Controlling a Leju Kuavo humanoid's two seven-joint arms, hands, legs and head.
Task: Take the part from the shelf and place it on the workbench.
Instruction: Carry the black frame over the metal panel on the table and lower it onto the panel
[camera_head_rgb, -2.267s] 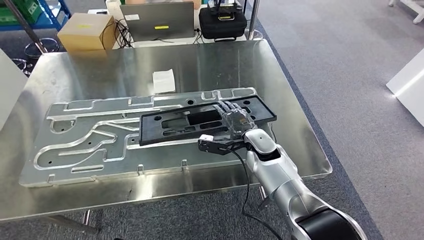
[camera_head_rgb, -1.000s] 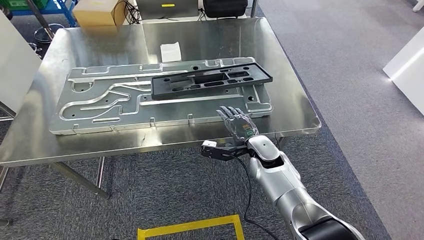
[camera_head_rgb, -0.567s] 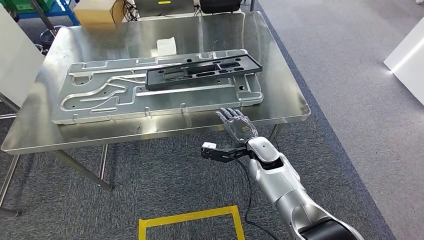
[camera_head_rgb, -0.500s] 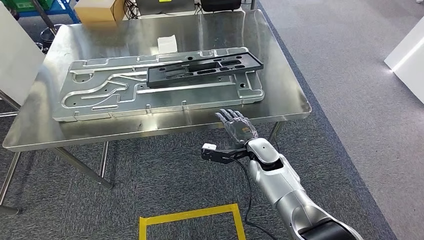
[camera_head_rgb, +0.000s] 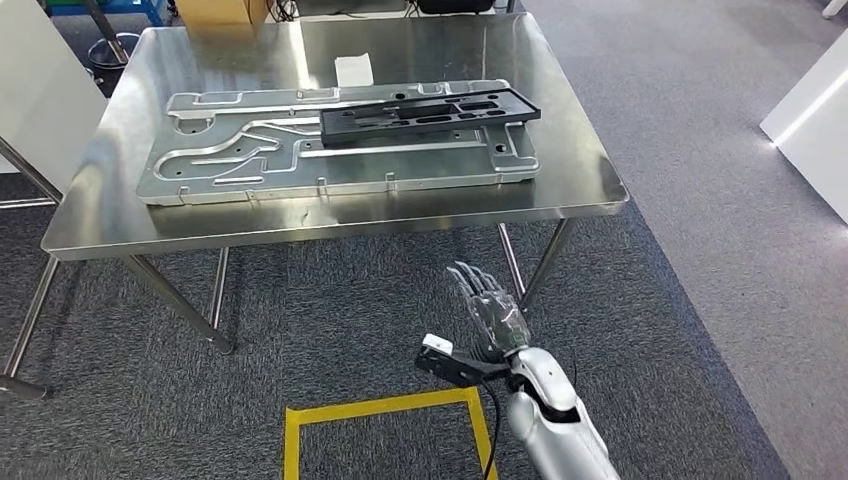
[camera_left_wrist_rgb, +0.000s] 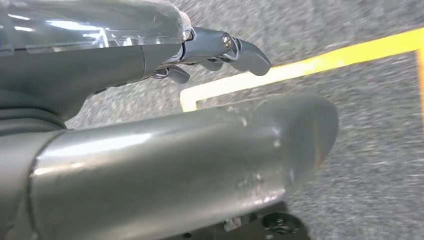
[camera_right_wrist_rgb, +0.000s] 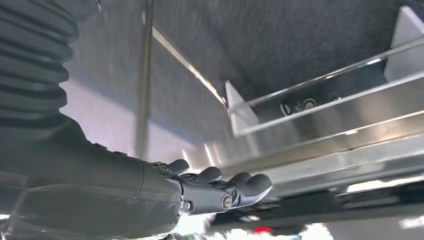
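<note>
The black slotted part (camera_head_rgb: 430, 113) lies flat on the grey machined plate (camera_head_rgb: 250, 165) on the steel workbench (camera_head_rgb: 300, 225). Nothing touches it. My right hand (camera_head_rgb: 490, 310) hangs in front of the bench, below the tabletop and over the carpet, with fingers spread and thumb out, holding nothing. From the right wrist camera, that hand's fingers (camera_right_wrist_rgb: 220, 187) point toward the bench's underside and legs. My left hand (camera_left_wrist_rgb: 220, 47) hangs over the carpet with fingers loosely extended and nothing in it.
A yellow tape square (camera_head_rgb: 380, 410) marks the carpet just left of my right arm. A white paper (camera_head_rgb: 353, 69) lies behind the plate and a cardboard box (camera_head_rgb: 225, 10) stands at the far edge. White panels stand at the left (camera_head_rgb: 30, 80) and the right (camera_head_rgb: 810, 110).
My right hand let go of the black part, drew back off the table and dropped below its edge. The camera has backed away, so the bench appears farther off.
</note>
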